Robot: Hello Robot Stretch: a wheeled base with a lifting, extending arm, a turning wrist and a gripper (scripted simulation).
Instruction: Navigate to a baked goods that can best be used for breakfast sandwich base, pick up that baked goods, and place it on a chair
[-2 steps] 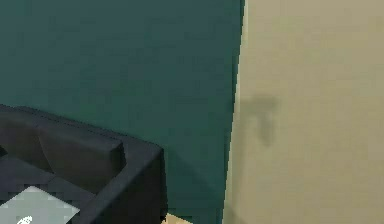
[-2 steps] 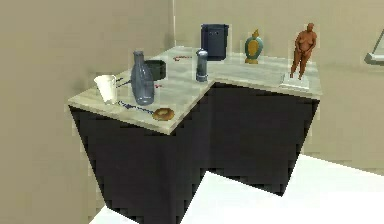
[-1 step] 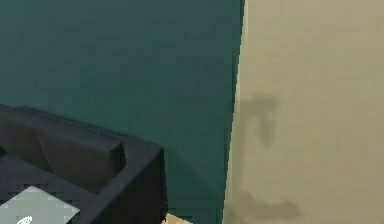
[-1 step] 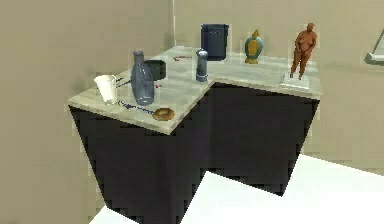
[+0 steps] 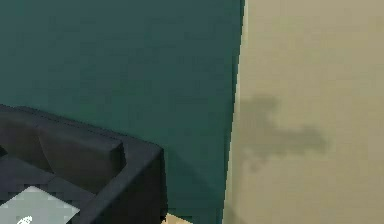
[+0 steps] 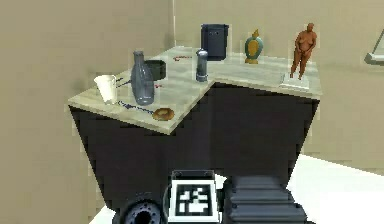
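Now | counter (image 6: 236, 76) front edge: small brown round item (image 6: 163, 114) near grey bottle (image 6: 143, 80) | white cup (image 6: 104, 88) at left corner | gripper (image 6: 140, 214): cannot tell if holding anything

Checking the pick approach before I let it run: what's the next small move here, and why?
Probably lift the hand first. The small brown round thing, likely the baked good, lies near the front edge of the counter, roughly in line with the hand. But the hand sits low, in front of the counter's dark face and below its top. Reaching out at this height would likely hit that face.
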